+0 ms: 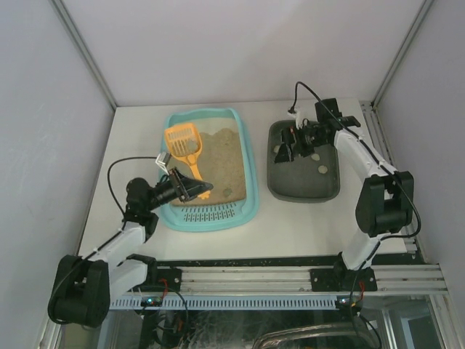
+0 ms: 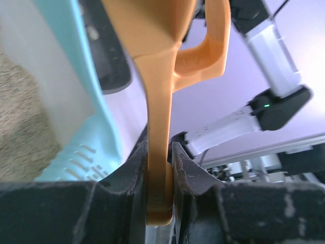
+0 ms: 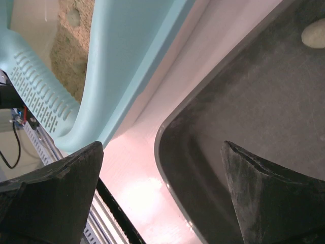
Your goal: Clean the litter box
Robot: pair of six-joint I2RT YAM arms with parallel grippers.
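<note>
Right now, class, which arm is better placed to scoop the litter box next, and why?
Left. The left end effector is shut on the handle of the orange scoop, its head over the litter box sand. The right end effector is open and empty over the grey tray.

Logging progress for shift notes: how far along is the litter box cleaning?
Done: a few pale lumps lie in the grey tray. In hand: the left gripper grips the orange scoop over the sand. Left: at least one lump sits in the litter box.
</note>
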